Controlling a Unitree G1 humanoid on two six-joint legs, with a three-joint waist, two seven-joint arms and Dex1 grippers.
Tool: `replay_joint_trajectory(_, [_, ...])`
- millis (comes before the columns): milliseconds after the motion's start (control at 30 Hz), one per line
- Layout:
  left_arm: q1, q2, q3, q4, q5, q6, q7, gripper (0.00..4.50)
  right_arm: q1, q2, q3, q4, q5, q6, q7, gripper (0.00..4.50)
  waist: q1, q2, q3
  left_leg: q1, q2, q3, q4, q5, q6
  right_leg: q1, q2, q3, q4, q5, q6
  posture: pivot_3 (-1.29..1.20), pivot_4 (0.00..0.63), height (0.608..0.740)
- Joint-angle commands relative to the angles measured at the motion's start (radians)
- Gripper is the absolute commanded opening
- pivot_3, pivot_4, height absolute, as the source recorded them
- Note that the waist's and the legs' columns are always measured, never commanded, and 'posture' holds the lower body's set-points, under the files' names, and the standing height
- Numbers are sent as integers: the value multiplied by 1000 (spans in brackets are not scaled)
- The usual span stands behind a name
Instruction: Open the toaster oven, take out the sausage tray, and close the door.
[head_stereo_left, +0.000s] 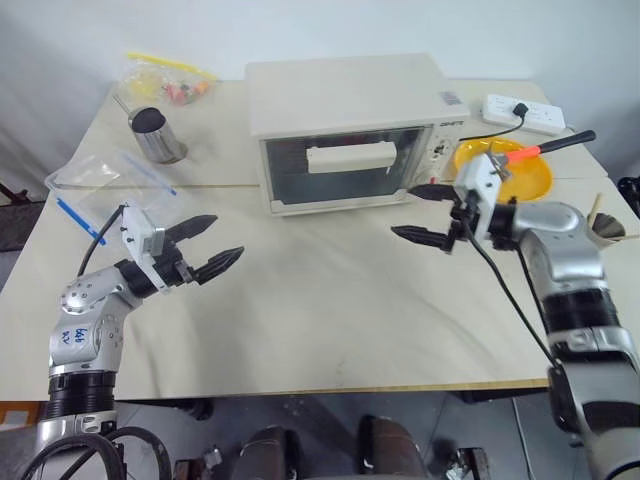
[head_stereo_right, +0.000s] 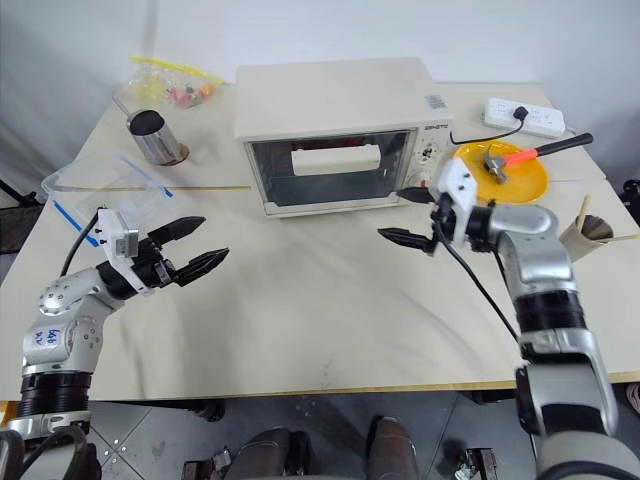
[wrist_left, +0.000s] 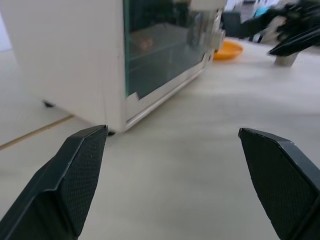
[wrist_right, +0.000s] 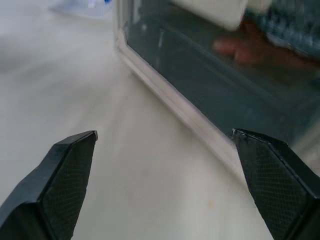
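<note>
On one table (head_stereo_left: 330, 330): one toaster oven (head_stereo_left: 345, 130), two spread grippers.

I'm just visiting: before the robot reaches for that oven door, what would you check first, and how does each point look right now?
1. Door of the toaster oven shut, handle free: ok.
2. Right gripper open and empty, in front of the oven's right end, apart from it: ok.
3. Left gripper open and empty, over bare table left of the oven: ok.
4. Table in front of the door free for it to swing down: ok.
5. Sausage tray inside: something reddish shows through the glass; its exact place, cannot tell.
6. Yellow plate with a hammer on it sits close behind the right arm: possible snag, cannot tell.
</note>
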Motion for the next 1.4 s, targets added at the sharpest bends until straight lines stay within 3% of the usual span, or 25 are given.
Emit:
replay_joint_trajectory(33, [23, -3, 36, -72, -24, -15, 27, 4453, -136, 38, -6, 148, -26, -120, 35, 4500, -6, 0, 1, 0, 0, 0, 0, 1, 0, 0, 0, 0, 0, 0, 0, 0, 150, 740])
replay_joint_trajectory(333, [51, -12, 67, -113, -37, -10, 77, 4453, -232, 88, -5, 224, -34, -184, 144, 4500, -10, 0, 1, -2, 0, -4, 0, 1, 0, 0, 0, -1, 1, 0, 0, 0, 150, 740])
replay_joint_trajectory(700, [-26, 16, 73, -80, -78, 45, 58, 4453, -94, 43, 8, 58, -41, -129, 228, 4500, -12, 0, 1, -4, 0, -6, 0, 1, -1, -1, 0, -4, 1, 0, 0, 0, 150, 740])
replay_joint_trajectory(833, [-81, 30, 70, -35, -102, 67, 14, 3601, -74, 46, 6, 36, -39, -120, 216, 4500, -12, 0, 1, -4, 0, -6, 0, 2, -1, -1, 0, -4, 1, 0, 0, 0, 150, 740])
replay_joint_trajectory(1200, [-430, 15, -42, 343, -14, -7, -157, 85, -7, 29, -2, -54, -25, -82, 187, 4500, 3, 0, 1, -5, -3, -6, 1, 2, -1, -1, 1, -5, 1, 0, 0, 0, 150, 740])
replay_joint_trajectory(1400, [-554, -37, -110, 512, 70, -82, -202, 14, 26, 25, -9, -114, -16, -55, 159, 4500, 5, 0, 1, -6, -4, -6, 1, 2, -1, -1, 1, -6, 1, 0, 0, 0, 150, 740])
